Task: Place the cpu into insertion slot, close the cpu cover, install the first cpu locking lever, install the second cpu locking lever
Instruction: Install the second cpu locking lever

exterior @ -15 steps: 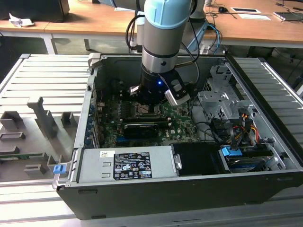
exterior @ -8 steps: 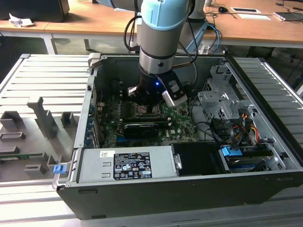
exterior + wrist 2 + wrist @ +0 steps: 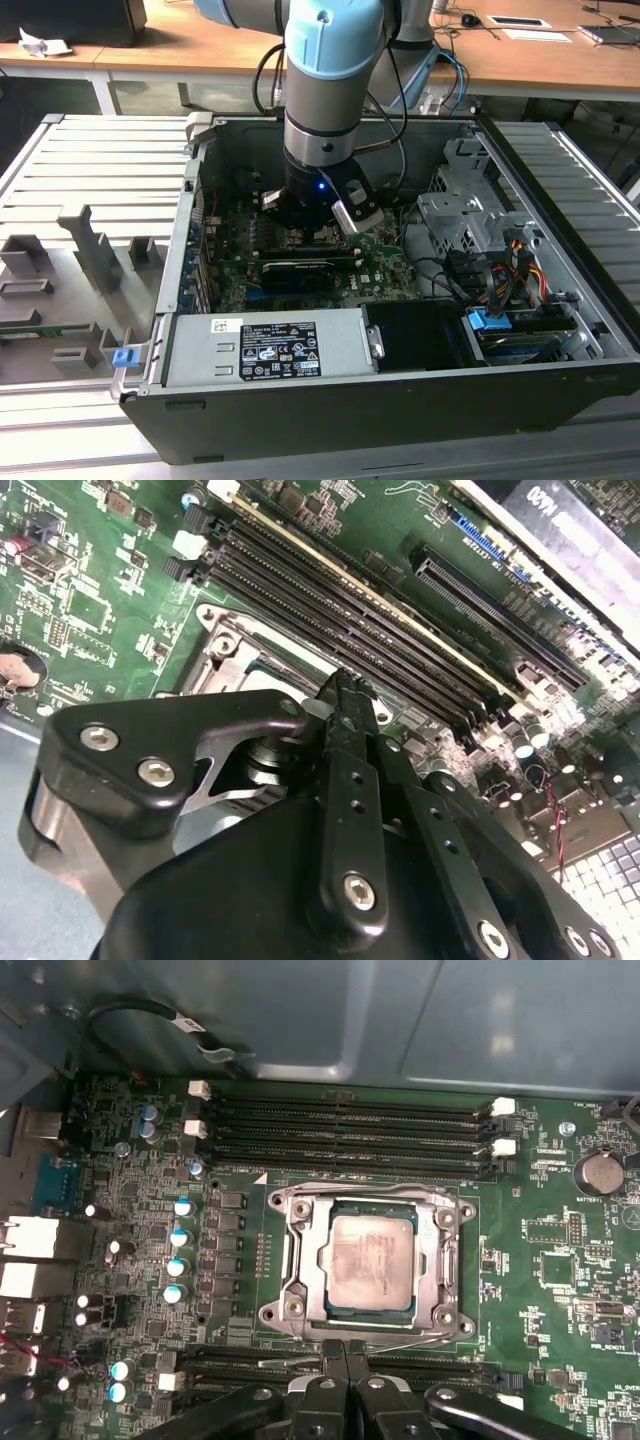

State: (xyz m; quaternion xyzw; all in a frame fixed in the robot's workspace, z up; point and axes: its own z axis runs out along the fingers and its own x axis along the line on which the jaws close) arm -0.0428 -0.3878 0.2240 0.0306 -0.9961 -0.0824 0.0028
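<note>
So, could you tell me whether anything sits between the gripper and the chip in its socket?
Nothing loose does. In the first wrist view the chip already lies in the socket, showing through the window of the metal cover closed over its edges. The gripper sits at the socket's near edge, beside a thin locking lever.

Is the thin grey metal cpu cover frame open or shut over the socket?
Shut: in the first wrist view the grey metal cpu cover lies flat around the pale silvery square cpu, which shows through its window.

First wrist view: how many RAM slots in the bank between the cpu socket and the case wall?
4, parallel: slot one nearest the insertion slot, slot two, slot three, slot four nearest the case wall. More past the gripper may be hidden.
</note>
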